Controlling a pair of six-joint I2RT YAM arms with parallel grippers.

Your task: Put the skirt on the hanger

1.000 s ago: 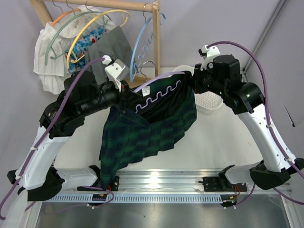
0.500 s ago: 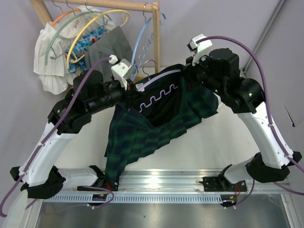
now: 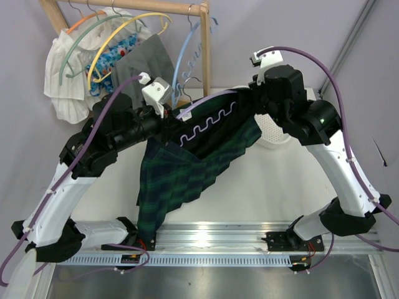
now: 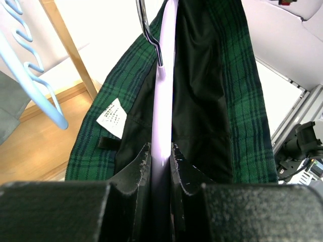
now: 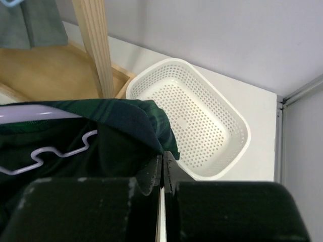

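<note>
Left hand (image 4: 161, 161) clamped narrowly on hanger (image 4: 165, 91), held aloft over far edge of bench (image 3: 280, 187); right hand (image 5: 162, 169) pinched shut on skirt (image 3: 187, 180) waistband, likely to stretch it over hanger's end; rest hung down

— What sort of place are you working in here?

— You are in a robot laboratory, in a closed test cell, not in a home. Your left arm (image 3: 62, 193) and right arm (image 3: 349, 168) are bolted on an aluminium rail (image 3: 212, 240) at the near edge of a white counter (image 3: 274, 187). Plain pale walls (image 3: 280, 25) stand around it.

— But you see clothes there?

— Yes, on a small wooden rack (image 3: 204, 56) with coloured hangers (image 3: 134, 22) at the back of the counter. A white perforated basket (image 5: 202, 116) sits near it.
</note>
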